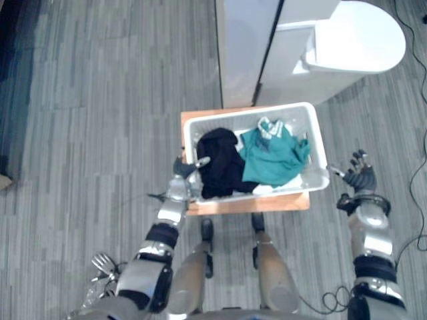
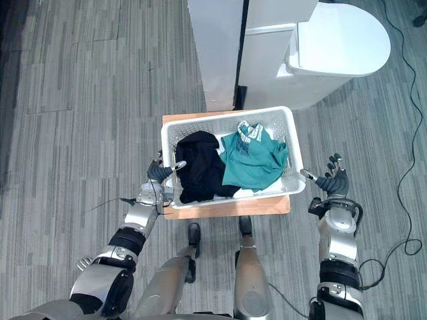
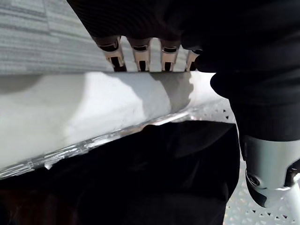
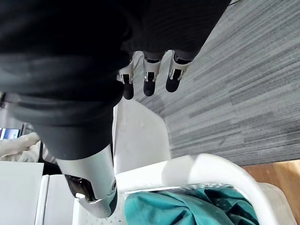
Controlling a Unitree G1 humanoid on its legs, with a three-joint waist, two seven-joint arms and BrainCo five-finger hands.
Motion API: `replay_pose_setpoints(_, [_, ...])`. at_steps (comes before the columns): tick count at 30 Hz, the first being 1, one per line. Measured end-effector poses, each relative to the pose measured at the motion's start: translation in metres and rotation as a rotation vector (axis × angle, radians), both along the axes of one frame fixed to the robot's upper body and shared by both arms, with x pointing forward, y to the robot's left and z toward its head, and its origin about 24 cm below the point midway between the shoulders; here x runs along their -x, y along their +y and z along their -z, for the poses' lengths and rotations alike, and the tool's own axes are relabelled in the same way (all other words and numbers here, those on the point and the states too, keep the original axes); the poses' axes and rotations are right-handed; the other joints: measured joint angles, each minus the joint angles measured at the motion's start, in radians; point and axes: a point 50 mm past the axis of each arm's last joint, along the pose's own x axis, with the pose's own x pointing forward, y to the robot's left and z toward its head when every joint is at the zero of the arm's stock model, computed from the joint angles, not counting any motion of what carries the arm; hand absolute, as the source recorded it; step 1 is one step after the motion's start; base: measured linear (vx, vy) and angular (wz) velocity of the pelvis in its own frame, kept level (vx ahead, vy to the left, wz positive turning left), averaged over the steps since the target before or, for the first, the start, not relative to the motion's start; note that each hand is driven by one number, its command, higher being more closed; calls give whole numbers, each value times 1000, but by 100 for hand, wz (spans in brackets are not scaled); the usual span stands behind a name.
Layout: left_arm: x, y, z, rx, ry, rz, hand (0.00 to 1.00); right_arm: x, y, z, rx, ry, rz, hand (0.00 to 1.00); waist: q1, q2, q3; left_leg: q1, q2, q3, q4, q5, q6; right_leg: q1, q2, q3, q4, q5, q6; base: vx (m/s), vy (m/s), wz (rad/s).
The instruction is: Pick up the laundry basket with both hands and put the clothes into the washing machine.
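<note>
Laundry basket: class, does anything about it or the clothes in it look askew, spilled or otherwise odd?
Nothing has spilled: the black garment and the teal garment lie inside the laundry basket. The basket sits slightly askew on the wooden table, with its right end overhanging the table's edge.

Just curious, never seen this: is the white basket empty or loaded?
Loaded: the laundry basket holds a black garment and a teal garment, heaped inside its walls.

One each: basket [image 2: 200,121], black garment [image 2: 200,167], teal garment [image 2: 257,160], wooden stand [image 2: 227,208], washing machine [image 2: 340,40].
</note>
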Motion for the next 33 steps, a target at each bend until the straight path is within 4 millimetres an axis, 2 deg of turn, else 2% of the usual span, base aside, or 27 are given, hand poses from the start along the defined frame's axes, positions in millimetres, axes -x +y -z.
replay_pose_setpoints(3, [-6,-1,2,-14,38,2,0,-10,2,-17,27,-43,-19,0,-6,-6,4,-15,1,8,6,0,0,-7,1,9,-23,19,0,-14,-7,-9])
replay_pose_setpoints(7, [-11,3,-5,-27,24,-4,0,-22,9,-33,58,-82,-58,0,-13,-15,16,-18,3,10,10,0,0,-4,0,11,-31,24,1,-2,-3,-1])
replay_pose_setpoints(11, [-16,2,-14,-31,-5,-2,0,-31,19,-39,75,-92,-101,0,-10,-21,26,-38,2,8,19,0,0,-18,-2,10,-31,28,3,-9,-5,2])
replay_pose_setpoints(13, [-21,0,-21,-27,-18,-5,0,-39,30,-43,88,-92,-146,0,-7,-22,34,-43,2,5,26,0,0,-19,-3,8,-31,30,3,-3,-6,2])
replay_pose_setpoints(19, [-26,-6,-29,-40,-37,15,0,-56,50,-39,85,-54,-204,0,9,-29,39,-54,2,-6,27,0,0,-22,-2,-6,-31,32,1,-7,-16,6])
replay_pose_setpoints(22, [-30,-8,-38,-32,-65,16,0,-63,52,-46,83,-67,-195,0,10,-38,51,-53,1,-11,8,11,-1,-24,-2,-12,-31,32,1,-7,-17,8])
replay_pose_setpoints(25, [-33,-8,-45,-33,-95,20,0,-70,50,-46,79,-46,-184,0,12,-46,57,-53,2,-16,-11,24,-2,-32,-2,-13,-31,33,0,-4,-23,6])
replay_pose_setpoints(33, [-42,-4,-66,-53,-152,0,0,-78,43,-29,40,64,-160,0,12,-52,62,-50,3,-26,-77,66,-4,-57,-2,-18,-32,37,-3,8,-36,3])
